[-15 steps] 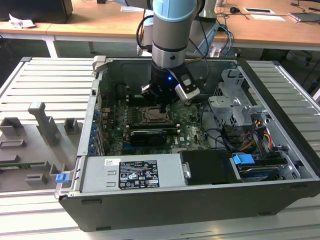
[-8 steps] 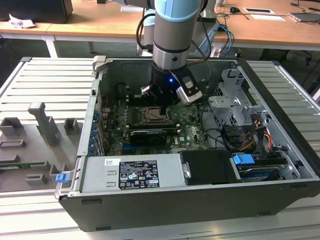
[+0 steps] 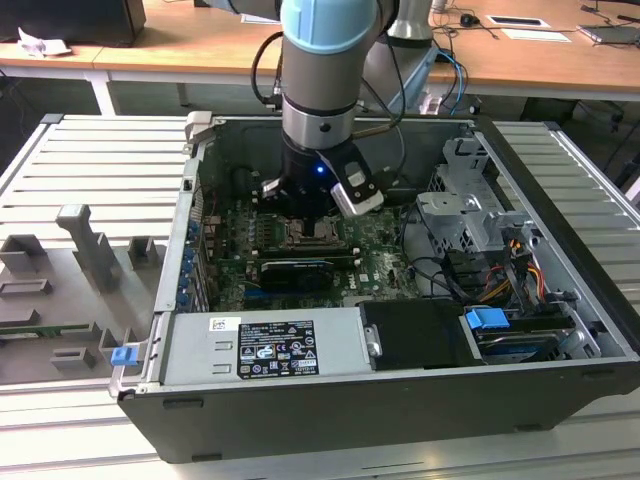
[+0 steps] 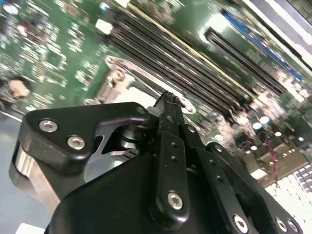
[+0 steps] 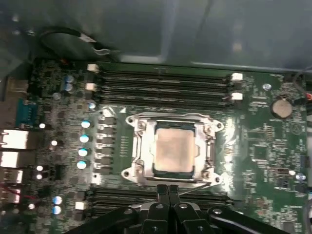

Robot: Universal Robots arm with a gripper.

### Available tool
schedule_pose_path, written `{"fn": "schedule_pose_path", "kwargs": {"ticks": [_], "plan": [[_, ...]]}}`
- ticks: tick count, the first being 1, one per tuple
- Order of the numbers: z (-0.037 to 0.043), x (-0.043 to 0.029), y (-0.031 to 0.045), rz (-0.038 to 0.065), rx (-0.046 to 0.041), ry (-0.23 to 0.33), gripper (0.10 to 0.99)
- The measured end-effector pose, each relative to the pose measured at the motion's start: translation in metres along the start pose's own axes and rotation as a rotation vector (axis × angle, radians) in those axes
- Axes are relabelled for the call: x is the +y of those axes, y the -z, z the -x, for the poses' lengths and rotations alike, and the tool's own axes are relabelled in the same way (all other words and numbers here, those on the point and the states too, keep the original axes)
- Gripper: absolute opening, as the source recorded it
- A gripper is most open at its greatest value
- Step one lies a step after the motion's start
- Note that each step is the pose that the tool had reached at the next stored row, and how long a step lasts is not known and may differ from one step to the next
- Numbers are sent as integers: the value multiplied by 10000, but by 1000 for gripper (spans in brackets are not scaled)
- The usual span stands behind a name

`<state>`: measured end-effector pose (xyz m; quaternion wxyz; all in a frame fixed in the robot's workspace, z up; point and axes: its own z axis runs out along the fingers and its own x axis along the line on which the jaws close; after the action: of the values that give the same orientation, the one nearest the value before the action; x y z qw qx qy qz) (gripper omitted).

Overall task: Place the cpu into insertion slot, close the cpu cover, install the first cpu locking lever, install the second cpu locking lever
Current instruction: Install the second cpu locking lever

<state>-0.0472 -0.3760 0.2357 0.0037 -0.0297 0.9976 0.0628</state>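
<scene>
While its black fingers [image 5: 168,195] sit pressed together with nothing between them, the black gripper [image 5: 168,191] hangs at the frame's lower centre. Just beyond it, the thin silvery cpu cover [image 5: 141,146] lies flat around the small beige square cpu [image 5: 174,150], seated mid-frame in the metal-rimmed insertion slot [image 5: 210,148].

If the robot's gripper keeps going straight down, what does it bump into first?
Probably the edge of the cpu cover, the silvery frame lying around the cpu. The gripper points at that near edge, though how high it hangs above it is hard to judge.
</scene>
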Motion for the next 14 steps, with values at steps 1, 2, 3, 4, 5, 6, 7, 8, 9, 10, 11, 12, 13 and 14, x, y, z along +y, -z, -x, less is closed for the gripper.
{"fn": "schedule_pose_path", "kwargs": {"ticks": [1,2,3,4,5,6,7,8,9,10,11,12,13,14], "plan": [[-28,0,-8,10,1,1,106],[-35,-4,-23,17,-1,5,106],[-41,-7,-40,19,0,8,106],[-45,-9,-59,24,0,11,106],[-53,-14,-95,36,1,17,106],[-56,-15,-111,48,0,21,106],[-58,-18,-127,58,0,23,106],[-65,-20,-142,71,-1,23,106],[-81,-26,-148,100,-1,25,106],[-98,-32,-150,145,-5,27,106],[-115,-37,-151,198,-9,30,106],[-134,-41,-151,253,-14,31,106],[-152,-44,-150,304,-18,32,106],[-175,-58,-149,407,-30,32,106]]}}
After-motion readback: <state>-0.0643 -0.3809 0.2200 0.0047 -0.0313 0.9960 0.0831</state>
